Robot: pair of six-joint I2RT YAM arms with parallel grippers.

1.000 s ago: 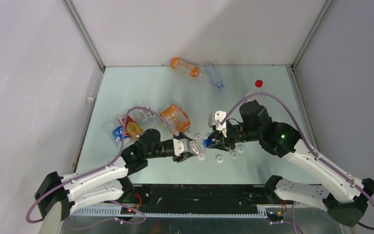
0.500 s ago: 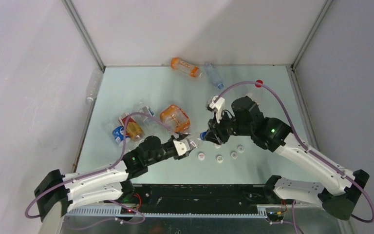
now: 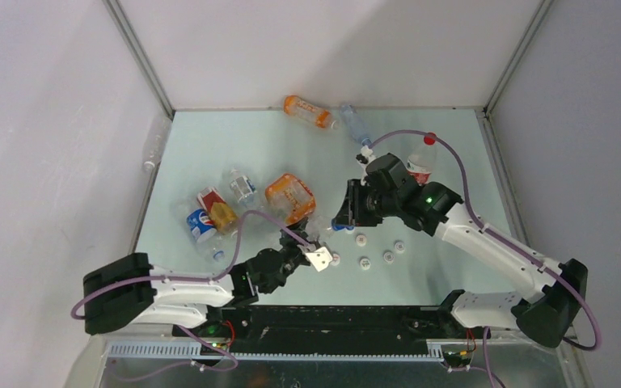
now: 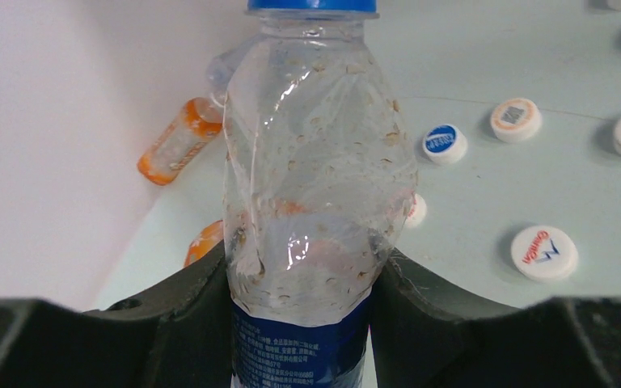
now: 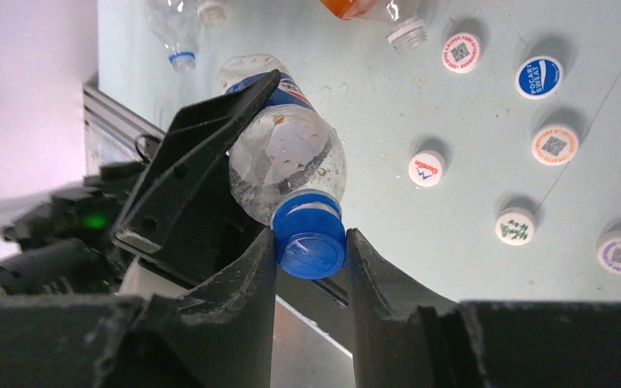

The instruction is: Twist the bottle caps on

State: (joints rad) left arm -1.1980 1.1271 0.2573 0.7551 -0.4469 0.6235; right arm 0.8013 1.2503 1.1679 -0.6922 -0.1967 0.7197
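My left gripper (image 4: 303,299) is shut on a clear crumpled bottle with a blue label (image 4: 315,186) and holds it off the table. A blue cap (image 5: 311,234) sits on the bottle's neck. My right gripper (image 5: 311,242) is shut on this cap, one finger on each side. In the top view the two grippers meet near the table's middle, left gripper (image 3: 317,250) below right gripper (image 3: 341,225). Several loose white caps (image 3: 364,263) lie on the table just right of them, and show in the right wrist view (image 5: 426,168) too.
An orange bottle (image 3: 307,111) and a clear bottle (image 3: 354,123) lie at the back wall. A red-capped bottle (image 3: 422,162) stands behind my right arm. A wide orange bottle (image 3: 289,197), an amber tea bottle (image 3: 218,208) and a Pepsi bottle (image 3: 200,226) sit at the left.
My left gripper has turned and moved slightly away from the near edge, still gripping the bottle. My right gripper has moved back and left with the blue cap still on the bottle's neck.
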